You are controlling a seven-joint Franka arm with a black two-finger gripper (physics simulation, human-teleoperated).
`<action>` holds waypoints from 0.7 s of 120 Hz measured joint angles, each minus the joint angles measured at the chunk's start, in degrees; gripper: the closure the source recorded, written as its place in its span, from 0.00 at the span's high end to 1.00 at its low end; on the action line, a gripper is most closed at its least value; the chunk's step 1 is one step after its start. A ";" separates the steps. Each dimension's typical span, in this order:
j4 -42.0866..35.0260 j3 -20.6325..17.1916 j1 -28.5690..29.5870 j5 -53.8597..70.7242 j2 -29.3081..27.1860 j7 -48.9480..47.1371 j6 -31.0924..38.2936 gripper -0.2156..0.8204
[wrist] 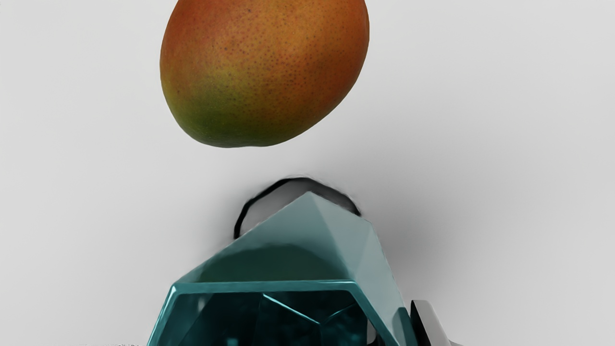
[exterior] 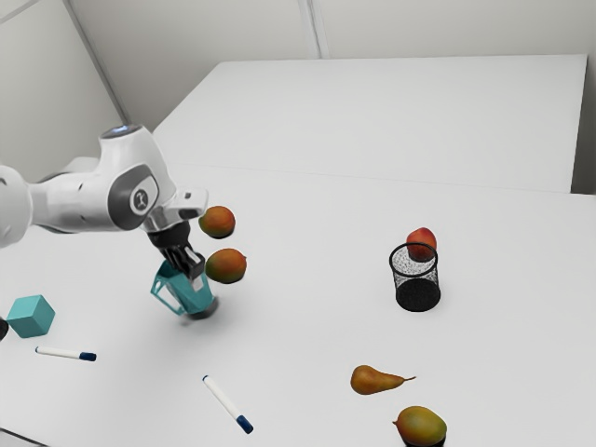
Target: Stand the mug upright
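Observation:
In the exterior view the black gripper (exterior: 193, 270) points down at the rim of the teal faceted mug (exterior: 191, 296), which leans, its open end up and toward the exterior view's left, its handle on that side. The wrist view looks partly into the mug (wrist: 288, 262). The gripper (wrist: 396, 331) is shut on the mug's side wall there, one finger outside against it and part of the other showing inside the mouth. A dark curved outline shows on the table by the mug's lower end.
A mango (wrist: 264, 72) lies close beyond the mug, with another mango (exterior: 217, 222) behind. A teal cube (exterior: 32, 317) and two markers (exterior: 65, 354) (exterior: 226, 403) lie nearby. Farther along the white table (exterior: 298, 326) are a mesh cup (exterior: 417, 291), a peach (exterior: 422, 240), a pear (exterior: 372, 380) and another mango (exterior: 421, 426).

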 joint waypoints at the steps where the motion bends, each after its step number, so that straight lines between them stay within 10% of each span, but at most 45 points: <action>1: -0.04 -0.01 0.00 0.02 0.01 -0.20 0.04 0.06; 36: -0.46 -0.71 0.01 -0.16 -0.75 -5.18 0.58 0.58; 84: 13.10 -0.88 0.71 0.70 -2.83 -8.98 -7.38 0.76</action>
